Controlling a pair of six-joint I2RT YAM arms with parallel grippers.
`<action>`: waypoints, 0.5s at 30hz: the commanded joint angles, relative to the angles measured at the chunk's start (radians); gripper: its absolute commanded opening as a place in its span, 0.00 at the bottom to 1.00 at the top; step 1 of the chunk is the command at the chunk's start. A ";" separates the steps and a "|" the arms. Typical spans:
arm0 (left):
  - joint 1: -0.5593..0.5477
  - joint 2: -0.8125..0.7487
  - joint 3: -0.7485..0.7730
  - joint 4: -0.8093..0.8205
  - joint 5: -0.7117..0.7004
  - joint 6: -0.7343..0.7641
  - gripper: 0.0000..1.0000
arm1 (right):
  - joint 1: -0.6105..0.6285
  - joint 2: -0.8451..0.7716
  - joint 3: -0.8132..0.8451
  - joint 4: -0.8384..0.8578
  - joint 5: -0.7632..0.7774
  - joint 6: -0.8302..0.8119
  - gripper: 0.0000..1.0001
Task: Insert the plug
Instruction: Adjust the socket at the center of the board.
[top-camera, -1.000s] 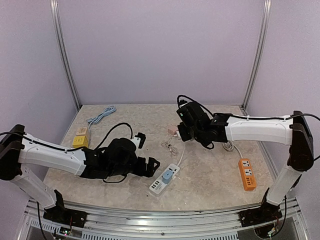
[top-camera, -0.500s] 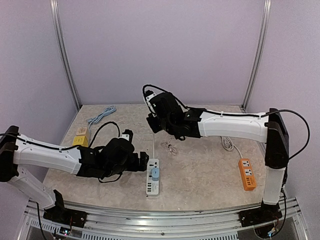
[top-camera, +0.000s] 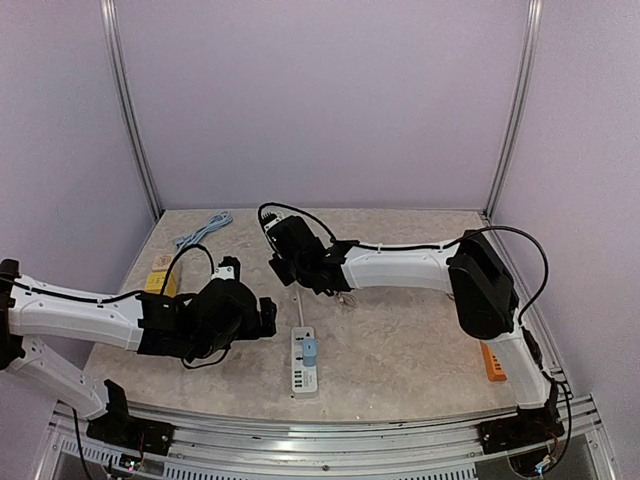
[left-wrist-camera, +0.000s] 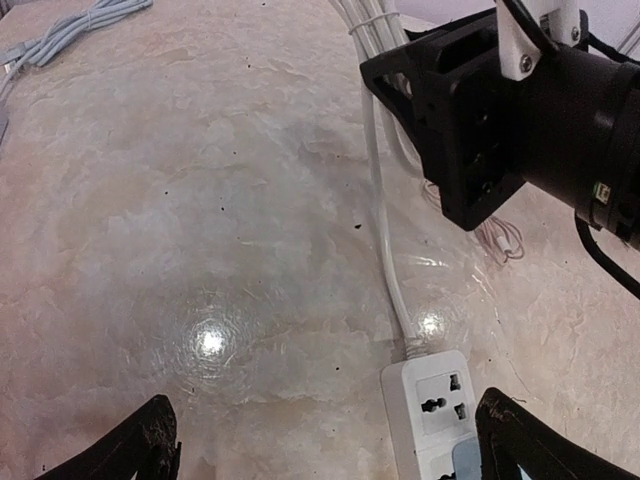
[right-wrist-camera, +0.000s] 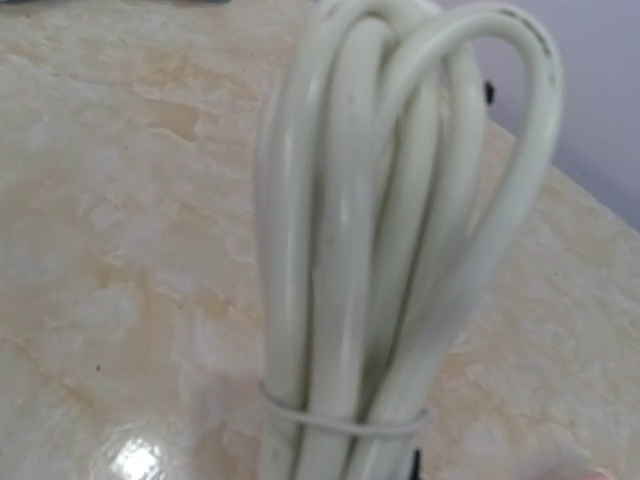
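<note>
A white power strip lies on the table with a light-blue plug seated in it; both show in the left wrist view, the strip and the plug. Its white cord runs up to a tied cable bundle that fills the right wrist view. My right gripper is over that bundle and appears shut on it; its fingers are hidden. My left gripper is wide open and empty, just left of the strip, with its fingertips at the bottom corners of its view.
An orange power strip lies partly behind the right arm at the right. A yellow adapter and a grey-blue cable are at the left back. A thin white wire lies beside the right gripper.
The right arm swung left across the table with the cable bundle, and the power strip was dragged left and turned lengthwise. The left gripper drew back to the left.
</note>
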 joint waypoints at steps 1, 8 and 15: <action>-0.014 -0.007 -0.016 -0.040 -0.041 -0.027 0.99 | -0.018 0.064 0.057 0.041 0.029 -0.006 0.12; -0.021 -0.008 -0.019 -0.030 -0.049 -0.032 0.99 | -0.042 0.135 0.079 0.058 0.015 -0.012 0.16; -0.026 0.005 -0.016 -0.021 -0.052 -0.040 0.99 | -0.057 0.186 0.132 0.053 -0.019 -0.032 0.38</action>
